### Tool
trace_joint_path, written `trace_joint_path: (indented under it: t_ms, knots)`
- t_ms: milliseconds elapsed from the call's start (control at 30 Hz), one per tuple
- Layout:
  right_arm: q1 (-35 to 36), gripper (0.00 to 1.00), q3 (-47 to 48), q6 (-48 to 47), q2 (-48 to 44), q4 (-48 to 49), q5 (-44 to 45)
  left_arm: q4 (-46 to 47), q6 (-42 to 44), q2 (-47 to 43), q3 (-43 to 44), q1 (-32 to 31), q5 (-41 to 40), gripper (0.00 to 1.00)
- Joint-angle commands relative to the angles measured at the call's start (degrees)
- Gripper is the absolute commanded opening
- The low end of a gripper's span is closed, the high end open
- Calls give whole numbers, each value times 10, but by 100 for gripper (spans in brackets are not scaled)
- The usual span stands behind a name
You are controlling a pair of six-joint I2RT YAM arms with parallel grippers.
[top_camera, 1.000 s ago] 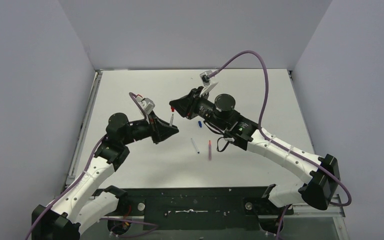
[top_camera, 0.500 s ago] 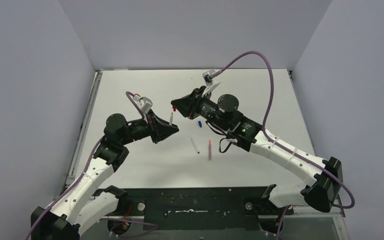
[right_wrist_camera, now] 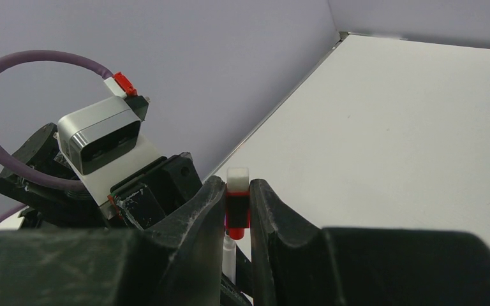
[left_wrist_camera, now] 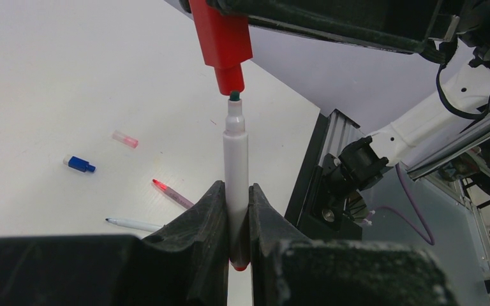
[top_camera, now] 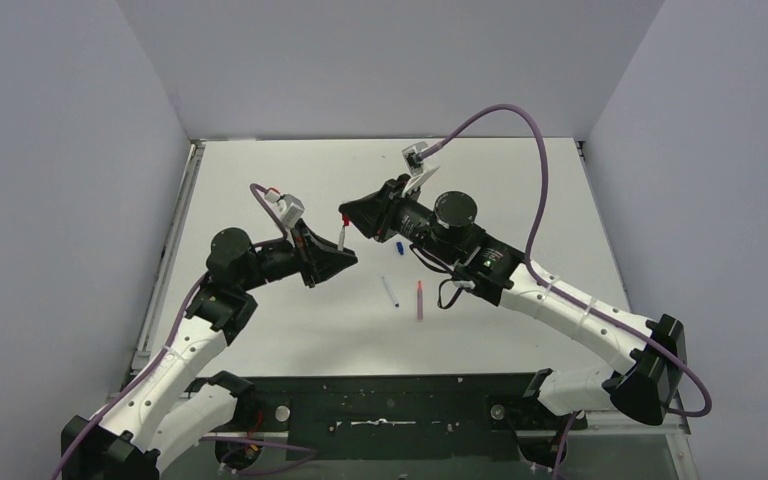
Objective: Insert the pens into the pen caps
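You've got the white table [top_camera: 260, 330] with both arms reaching in over the middle of it, and their tips meet above the surface, a bit left of centre.

Your left gripper [left_wrist_camera: 235, 197] is clamped tight on the white pen [left_wrist_camera: 236, 153]. It stands straight up out of the fingers, with its red end poking out underneath and its dark nib [left_wrist_camera: 234, 95] on top.

Your right gripper [right_wrist_camera: 237, 191] comes in from the opposite side, its fingers pinched on the red cap [left_wrist_camera: 220, 38]. That cap hangs directly over the pen with its narrower end pointing down. The nib sits right at that end and the two are lined up, but the pen isn't inside the cap yet. From the left wrist view you can't really tell if they're touching or a hair apart.

The rest is lying flat on the table, below and to the right of the grippers in the top view:
- The pinkish-red pen [top_camera: 419, 300] and the thin white pen with the blue tip [top_camera: 389, 291] lie near each other, not touching.
- The blue cap [top_camera: 400, 244] lies on its side just beyond them, close under the right arm.
- The pale pink cap [left_wrist_camera: 125, 139] lies near the blue one, apart from it.
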Motion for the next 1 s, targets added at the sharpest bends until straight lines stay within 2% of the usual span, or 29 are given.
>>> trace_joint_path:
  t_ms: [0, 967]
  knots:
    - [7, 0, 24, -8, 1, 25, -6, 22, 0, -13, 17, 3, 4, 0]
    - [8, 0, 24, -13, -6, 25, -15, 11, 8, -12, 26, 4, 0, 0]
